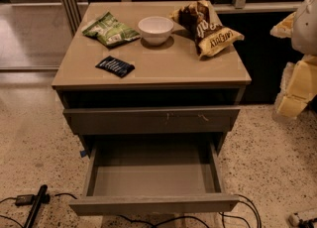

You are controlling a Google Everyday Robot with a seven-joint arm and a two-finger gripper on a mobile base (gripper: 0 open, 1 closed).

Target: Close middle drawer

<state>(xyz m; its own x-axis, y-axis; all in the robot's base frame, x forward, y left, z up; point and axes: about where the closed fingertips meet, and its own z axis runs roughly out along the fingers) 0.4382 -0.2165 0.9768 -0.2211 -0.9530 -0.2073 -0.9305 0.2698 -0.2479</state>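
The middle drawer (153, 203) is pulled far out of the grey-taupe cabinet (148, 76). Its plain flat front faces me low in the view, and its smooth grey box (153, 175) is empty. Above it, the taller drawer front with small light scratch marks (151, 119) stands slightly out from the cabinet. My gripper (293, 90) is at the right edge of the view on the cream-white arm. It is beside the cabinet and higher than its top, well apart from the open drawer.
On the cabinet top lie a green snack bag (110, 29), a white bowl (155, 28), a brown chip bag (210, 26) and a dark blue packet (115, 66). Black cables and a black device (34, 204) lie on the speckled floor by the drawer front.
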